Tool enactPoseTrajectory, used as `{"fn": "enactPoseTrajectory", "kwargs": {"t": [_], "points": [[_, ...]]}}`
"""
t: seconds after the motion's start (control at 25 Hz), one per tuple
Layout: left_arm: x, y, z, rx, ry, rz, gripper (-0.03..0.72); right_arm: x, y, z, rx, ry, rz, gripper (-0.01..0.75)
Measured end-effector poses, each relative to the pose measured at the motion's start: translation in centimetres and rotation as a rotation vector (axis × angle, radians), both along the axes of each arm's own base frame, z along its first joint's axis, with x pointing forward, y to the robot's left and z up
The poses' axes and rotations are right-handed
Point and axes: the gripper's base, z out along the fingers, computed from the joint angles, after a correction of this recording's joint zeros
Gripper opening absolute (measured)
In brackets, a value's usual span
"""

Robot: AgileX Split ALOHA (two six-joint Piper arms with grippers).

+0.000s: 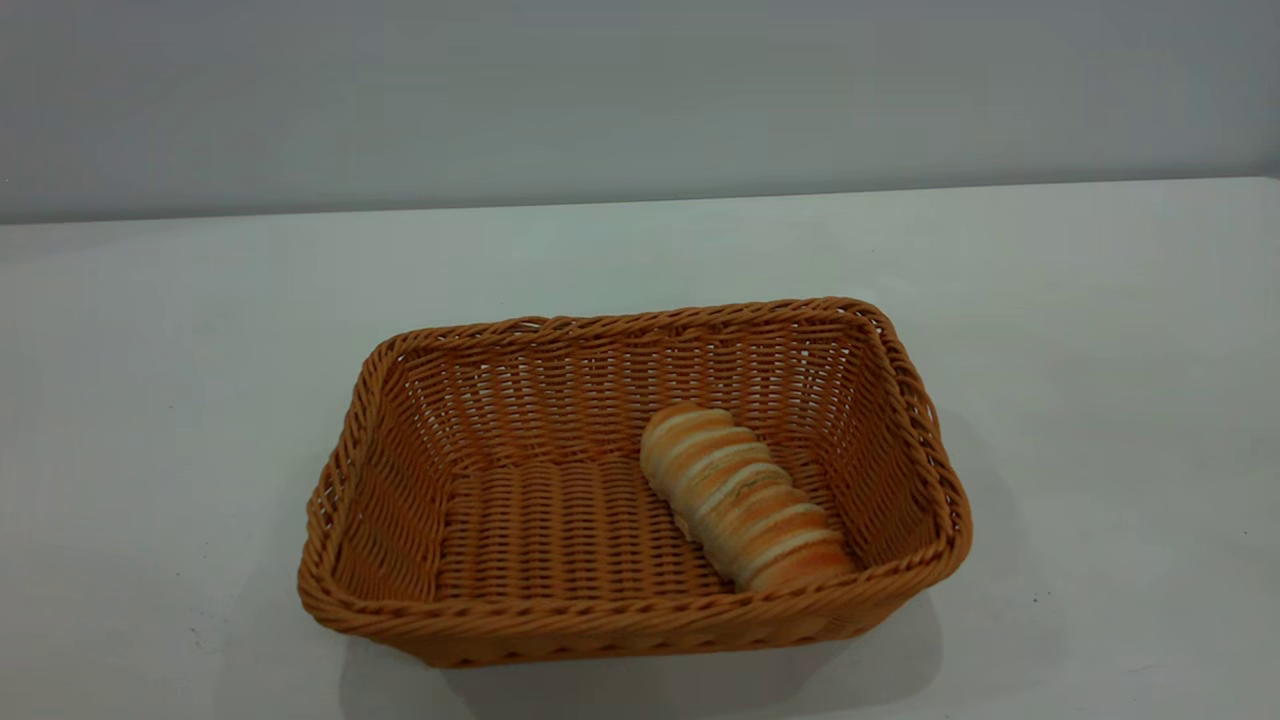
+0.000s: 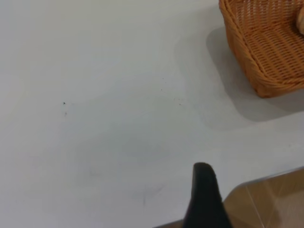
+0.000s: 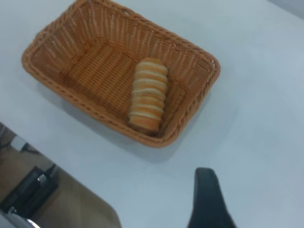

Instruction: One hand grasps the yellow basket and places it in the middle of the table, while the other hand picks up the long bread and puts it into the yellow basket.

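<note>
White table (image 1: 200,400) carries the yellow basket (image 1: 630,620) near centre, the long bread (image 1: 745,500) lying inside toward four o'clock. Both grippers' fingers are open. A careless return sweep could nudge the basket off-centre.

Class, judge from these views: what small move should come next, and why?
Probably none beyond keeping both arms parked: the ridged golden-brown long bread already lies inside the orange woven wicker basket, which sits mid-way on the plain white table, with neither claw touching either.

Lab-like test setup, plain white table (image 1: 1100,330), bare grey wall (image 1: 640,90)
</note>
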Motion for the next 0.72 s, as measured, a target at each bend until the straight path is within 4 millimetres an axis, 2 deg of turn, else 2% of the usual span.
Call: {"fn": "enactPoseTrajectory", "kwargs": {"t": [0.2,0.36,0.72], "points": [[0.1,0.0,0.0,-0.005,-0.006,-0.002,0.571,-4.2,-1.6,-1.4,0.036,-0.027,-0.018,0.533],[0.1,-0.1,-0.1,-0.006,-0.006,-0.004,0.571,-6.7,-2.9,-3.0,0.042,-0.033,-0.066,0.533],[0.1,-0.1,-0.1,-0.006,-0.006,-0.004,0.571,-9.5,-5.4,-6.5,0.072,-0.105,-0.232,0.533]]}}
